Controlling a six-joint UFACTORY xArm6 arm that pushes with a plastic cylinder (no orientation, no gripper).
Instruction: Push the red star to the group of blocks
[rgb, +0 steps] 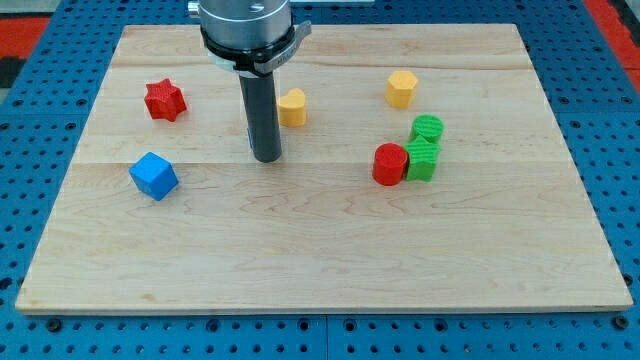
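The red star (164, 100) lies at the view's upper left on the wooden board (320, 250). The group of blocks sits at the view's right: a red cylinder (390, 164) touching a green block (422, 159), with a green cylinder (427, 128) just above them. My tip (266, 157) rests on the board near the middle, well to the right of and below the red star, and left of the group. A yellow block (292, 107) sits just right of the rod. A sliver of blue shows at the rod's left edge, mostly hidden.
A blue cube (153, 176) lies at the view's left, below the red star. A yellow hexagonal block (401, 88) sits above the group at the upper right. The board lies on a blue perforated base (320, 338).
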